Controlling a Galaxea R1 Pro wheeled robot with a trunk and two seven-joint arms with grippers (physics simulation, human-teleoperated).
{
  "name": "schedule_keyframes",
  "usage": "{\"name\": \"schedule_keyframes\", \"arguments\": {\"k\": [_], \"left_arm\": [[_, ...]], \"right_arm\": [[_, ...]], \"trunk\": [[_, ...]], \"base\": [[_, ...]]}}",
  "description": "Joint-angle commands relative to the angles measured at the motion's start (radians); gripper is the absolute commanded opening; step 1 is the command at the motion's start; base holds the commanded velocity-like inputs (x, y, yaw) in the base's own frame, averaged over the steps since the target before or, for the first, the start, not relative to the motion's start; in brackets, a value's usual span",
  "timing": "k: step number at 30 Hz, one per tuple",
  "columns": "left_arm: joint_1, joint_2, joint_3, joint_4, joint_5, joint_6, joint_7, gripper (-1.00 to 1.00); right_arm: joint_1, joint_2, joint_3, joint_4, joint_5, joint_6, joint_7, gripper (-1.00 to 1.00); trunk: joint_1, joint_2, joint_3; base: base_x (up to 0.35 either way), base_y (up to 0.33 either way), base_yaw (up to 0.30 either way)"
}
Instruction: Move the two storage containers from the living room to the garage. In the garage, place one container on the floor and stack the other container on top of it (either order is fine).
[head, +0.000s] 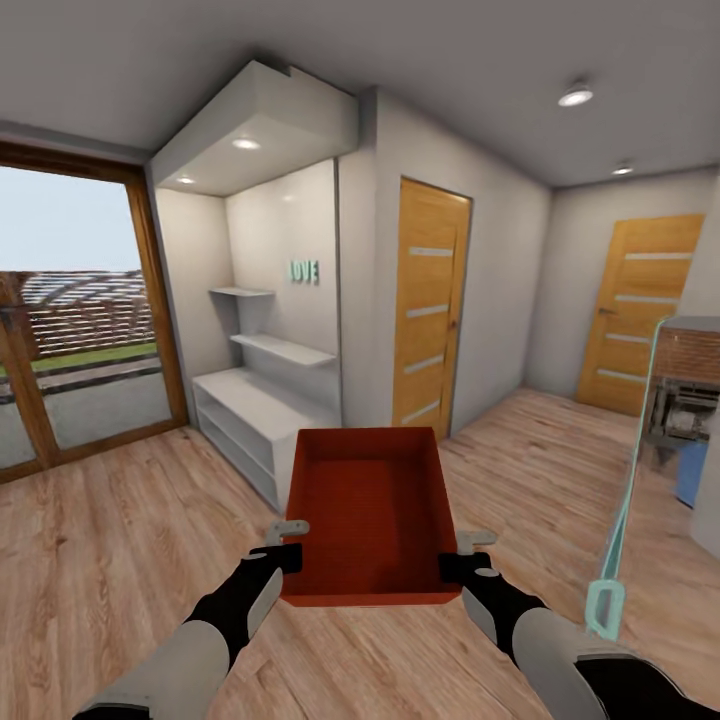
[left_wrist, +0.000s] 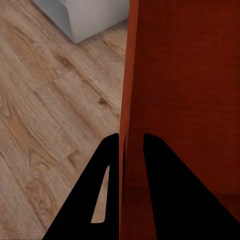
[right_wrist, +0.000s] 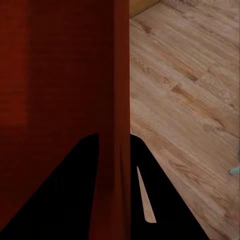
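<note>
Both arms carry one storage container (head: 372, 520) above the wood floor (head: 120, 540), in front of the white shelf unit (head: 250, 410). Each wrist view shows what the head view cannot: the left tool (left_wrist: 131, 142) and right tool (right_wrist: 114, 141) each pinch a side wall (one finger inside, one outside). Open floor lies toward two wooden doors (head: 430, 300).
</note>
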Motion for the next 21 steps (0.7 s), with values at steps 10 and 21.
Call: {"name": "schedule_keyframes", "arguments": {"k": [10,21], "left_arm": [[0.001,0.043,-0.005,0.0,-0.005,0.008,0.025,-1.0],[0.001,0.043,-0.005,0.0,-0.005,0.008,0.025,-1.0]], "right_arm": [[-0.001,0.001,-0.042,-0.007,0.01,-0.002,-0.003,-1.0],[-0.001,0.0,-0.042,-0.008,0.01,-0.001,-0.003,-1.0]], "trunk": [[0.001,-0.001,0.0],[0.001,-0.001,0.0]], "base": [[0.324,0.0,0.0],[0.324,0.0,-0.008]]}}
